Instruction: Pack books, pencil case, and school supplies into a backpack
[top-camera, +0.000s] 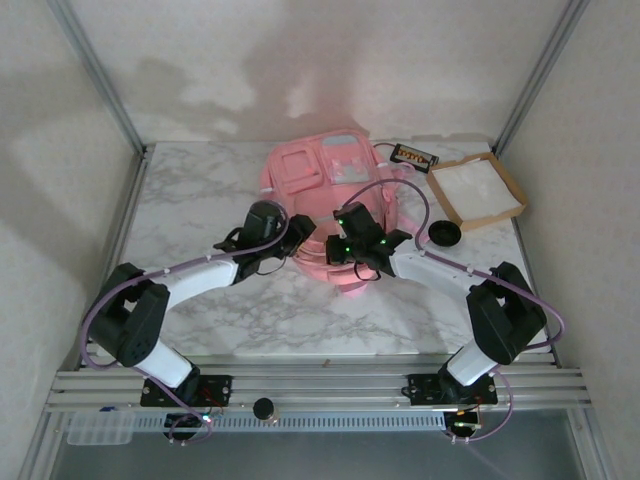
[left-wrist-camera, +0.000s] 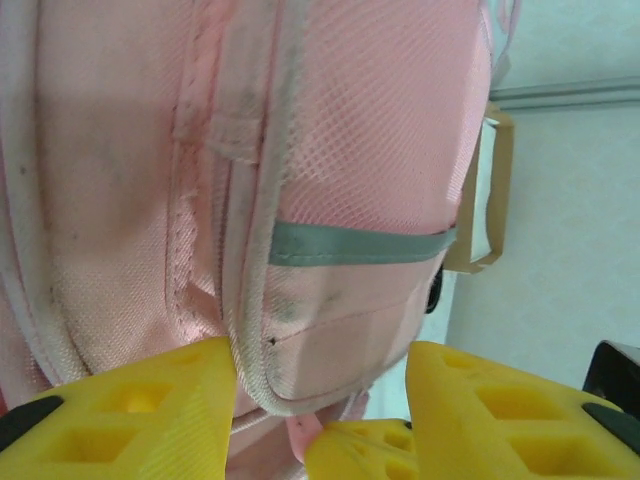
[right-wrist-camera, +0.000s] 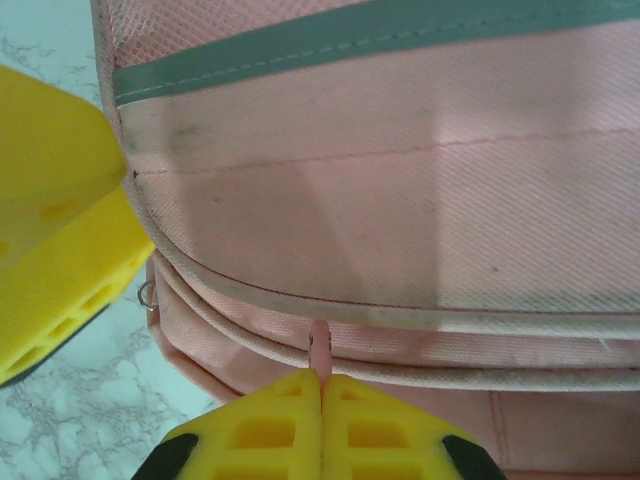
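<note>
- A white marbled bench (top-camera: 200, 200) lies between pale walls (top-camera: 300, 60), with metal posts (top-camera: 100, 75) at its far corners. A brown tray (top-camera: 509, 180) sits at the upper right.
- The pink backpack (top-camera: 330, 180) lies at the centre top of the bench, and both arms meet its lower edge.
- The left pincer (left-wrist-camera: 320, 400) stands partly open at the frame's bottom, the backpack's piped corner between its fingers.
- The right pincer (right-wrist-camera: 322, 420) is pressed together on a pink zip pull (right-wrist-camera: 320, 350) at lower centre, just under the backpack's seam.

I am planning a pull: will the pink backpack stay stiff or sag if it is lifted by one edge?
Probably it sags: the backpack is soft, puffy fabric with curved seams. It seems unlikely to roll, lying broad on the marble table.
</note>
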